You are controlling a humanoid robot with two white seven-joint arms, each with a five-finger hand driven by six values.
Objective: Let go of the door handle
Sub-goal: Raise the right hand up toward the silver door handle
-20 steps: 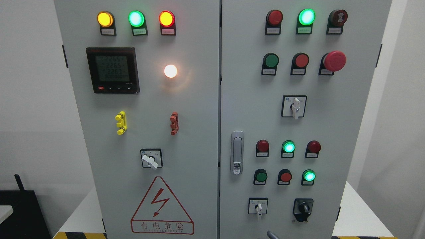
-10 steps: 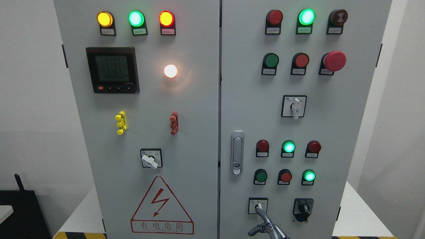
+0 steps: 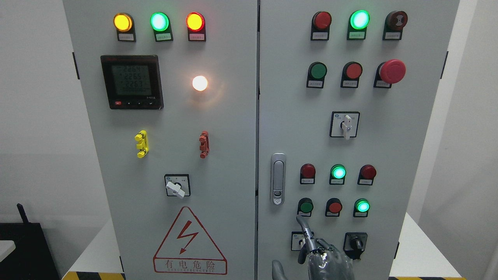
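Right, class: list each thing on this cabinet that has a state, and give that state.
door handle, folded flush, not held
right hand, open, holding nothing, below the handle
left cabinet door, shut
yellow lamp, lit
white lamp, lit
meter display, on
top right red lamp, unlit
top right green lamp, lit

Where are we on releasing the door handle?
Done: nothing grips the door handle; it sits flush in its recess and the right door looks closed. In hand: the right robot hand is below it, one finger extended, holding nothing. Left: nothing more that I can see.
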